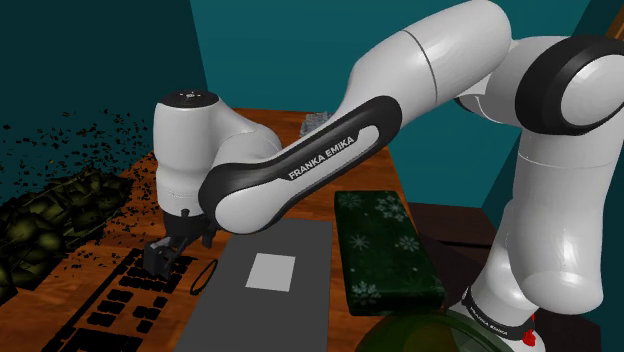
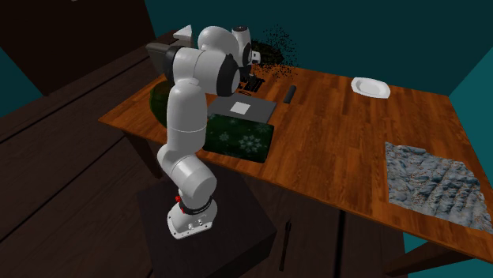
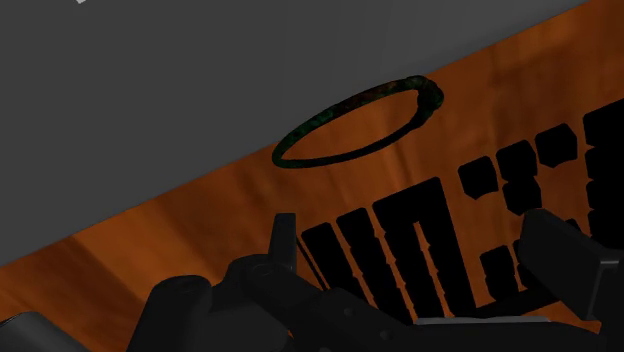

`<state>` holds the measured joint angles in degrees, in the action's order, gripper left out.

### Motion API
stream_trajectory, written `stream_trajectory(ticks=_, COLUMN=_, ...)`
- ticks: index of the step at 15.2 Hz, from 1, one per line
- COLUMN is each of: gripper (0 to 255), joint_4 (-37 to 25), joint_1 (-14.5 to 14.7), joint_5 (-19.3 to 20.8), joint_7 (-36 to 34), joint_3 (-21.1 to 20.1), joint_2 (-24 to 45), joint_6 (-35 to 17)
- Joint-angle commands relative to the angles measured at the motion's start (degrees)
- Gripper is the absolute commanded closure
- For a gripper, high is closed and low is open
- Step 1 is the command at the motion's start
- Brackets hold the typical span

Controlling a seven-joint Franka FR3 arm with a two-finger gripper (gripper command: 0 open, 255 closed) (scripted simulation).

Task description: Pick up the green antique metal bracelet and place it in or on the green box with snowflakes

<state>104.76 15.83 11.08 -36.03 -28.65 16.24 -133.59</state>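
The bracelet (image 3: 426, 91) is a thin dark green ring lying flat on the wooden table (image 3: 150, 235), between a black keyboard (image 3: 500, 190) and a grey flat pad (image 3: 200, 80). In the shoulder view the bracelet (image 1: 203, 275) lies just right of my gripper (image 1: 163, 262). My gripper (image 3: 420, 250) hovers low over the keyboard's edge, open, with nothing between its fingers. The ring lies ahead of the fingertips, apart from them. The dark green box with snowflakes (image 1: 385, 245) lies on my stand's side of the grey pad (image 1: 265, 290), near the table's edge.
The keyboard (image 1: 115, 305) runs along the shoulder view's lower left. Mottled dark green lumps (image 1: 50, 215) and black specks lie beyond it. A dark green rounded thing (image 1: 420, 335) sits beside the stand. Farther along the table are a white dish (image 2: 370, 87), a dark bar (image 2: 290, 93) and a grey-blue mat (image 2: 430, 185).
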Motion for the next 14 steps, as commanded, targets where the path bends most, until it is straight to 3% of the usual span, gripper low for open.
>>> stream_trajectory(ticks=1, gripper=255, joint_4=0.0, joint_1=0.0, joint_5=0.0, joint_7=0.0, joint_3=0.0, joint_2=0.0, joint_6=0.0)
stream_trajectory(ticks=10, gripper=255, joint_4=0.0, joint_1=0.0, joint_5=0.0, joint_7=0.0, joint_3=0.0, joint_2=0.0, joint_6=0.0)
stream_trajectory(ticks=11, gripper=0, joint_4=0.0, joint_1=0.0, joint_5=0.0, joint_7=0.0, joint_3=0.0, joint_2=0.0, joint_6=0.0)
stream_trajectory(ticks=14, gripper=0, joint_4=-5.7, joint_1=-7.6, joint_5=-23.1, joint_7=-11.2, joint_3=0.0, joint_2=2.3, joint_6=14.6)
